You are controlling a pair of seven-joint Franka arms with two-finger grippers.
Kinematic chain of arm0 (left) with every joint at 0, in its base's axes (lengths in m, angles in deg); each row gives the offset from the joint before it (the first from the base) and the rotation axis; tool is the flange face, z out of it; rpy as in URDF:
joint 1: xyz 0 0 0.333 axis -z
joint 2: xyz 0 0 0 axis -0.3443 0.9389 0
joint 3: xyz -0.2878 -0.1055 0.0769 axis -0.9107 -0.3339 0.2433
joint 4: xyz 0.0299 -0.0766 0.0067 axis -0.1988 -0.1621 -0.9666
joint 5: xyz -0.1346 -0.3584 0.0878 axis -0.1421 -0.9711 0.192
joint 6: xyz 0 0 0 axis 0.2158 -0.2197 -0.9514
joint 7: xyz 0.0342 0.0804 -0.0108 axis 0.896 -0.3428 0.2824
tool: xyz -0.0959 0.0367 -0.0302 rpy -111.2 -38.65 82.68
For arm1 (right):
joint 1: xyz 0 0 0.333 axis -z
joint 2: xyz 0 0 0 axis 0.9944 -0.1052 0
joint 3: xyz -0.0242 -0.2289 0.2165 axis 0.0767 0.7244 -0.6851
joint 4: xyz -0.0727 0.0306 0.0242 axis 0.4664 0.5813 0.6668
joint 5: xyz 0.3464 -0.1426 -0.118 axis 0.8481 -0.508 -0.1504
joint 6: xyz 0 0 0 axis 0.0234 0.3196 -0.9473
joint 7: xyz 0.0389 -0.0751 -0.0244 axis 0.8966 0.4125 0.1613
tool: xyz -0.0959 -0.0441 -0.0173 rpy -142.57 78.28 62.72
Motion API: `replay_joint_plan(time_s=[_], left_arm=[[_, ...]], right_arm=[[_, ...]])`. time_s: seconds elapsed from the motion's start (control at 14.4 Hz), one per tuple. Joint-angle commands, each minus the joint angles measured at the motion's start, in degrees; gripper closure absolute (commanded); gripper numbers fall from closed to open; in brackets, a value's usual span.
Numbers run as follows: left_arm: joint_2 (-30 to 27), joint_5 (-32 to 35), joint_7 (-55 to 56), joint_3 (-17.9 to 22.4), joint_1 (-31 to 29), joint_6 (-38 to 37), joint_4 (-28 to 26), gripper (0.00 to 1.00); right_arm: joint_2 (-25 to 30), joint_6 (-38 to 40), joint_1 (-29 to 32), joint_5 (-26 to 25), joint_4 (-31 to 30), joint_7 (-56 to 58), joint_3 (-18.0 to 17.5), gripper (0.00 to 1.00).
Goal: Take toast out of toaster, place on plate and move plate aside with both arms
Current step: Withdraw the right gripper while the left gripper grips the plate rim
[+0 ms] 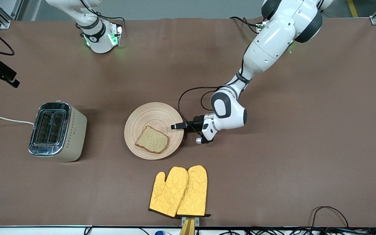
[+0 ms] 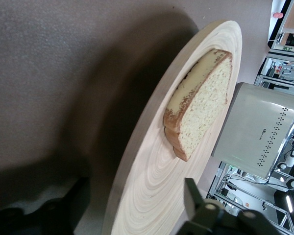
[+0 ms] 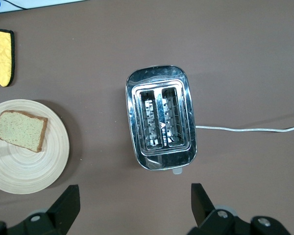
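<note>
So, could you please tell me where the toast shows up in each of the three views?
Front view: the toast lies on the plate, mid-picture, beside the left gripper.
Left wrist view: the toast fills the middle, on the plate.
Right wrist view: the toast sits at the picture's edge.
Shared landmark: the toaster.

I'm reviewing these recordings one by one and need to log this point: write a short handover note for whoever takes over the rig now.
Left gripper: low at the plate rim, one finger each side of the edge, not yet clamped.
Right gripper: open, waiting high over the toaster.
Toast: lies flat on the plate; toaster slots empty.
Done: toast out and plated.
Left: grip the rim, move the plate aside.
</note>
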State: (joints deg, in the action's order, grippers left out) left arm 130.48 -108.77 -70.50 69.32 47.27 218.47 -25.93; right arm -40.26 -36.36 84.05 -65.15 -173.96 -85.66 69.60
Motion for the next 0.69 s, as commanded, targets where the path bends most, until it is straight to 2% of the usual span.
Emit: replay_joint_plan(time_s=[0.0,0.28,0.62], left_arm=[[1.0,-1.4,-1.4,0.0,0.3,0.3,1.4,0.59],[0.5,-0.8,-1.7,0.1,1.3,2.0,1.3,1.0],[0.2,-0.3,-2.3,0.6,0.3,2.1,0.6,1.0]], right_arm=[[-0.3,0.7,-0.3,0.5,1.2,0.8,0.3,0.0],[-0.3,0.6,0.2,0.4,1.9,0.7,0.3,0.0],[-0.3,1.1,0.4,0.3,2.9,0.5,0.4,0.0]])
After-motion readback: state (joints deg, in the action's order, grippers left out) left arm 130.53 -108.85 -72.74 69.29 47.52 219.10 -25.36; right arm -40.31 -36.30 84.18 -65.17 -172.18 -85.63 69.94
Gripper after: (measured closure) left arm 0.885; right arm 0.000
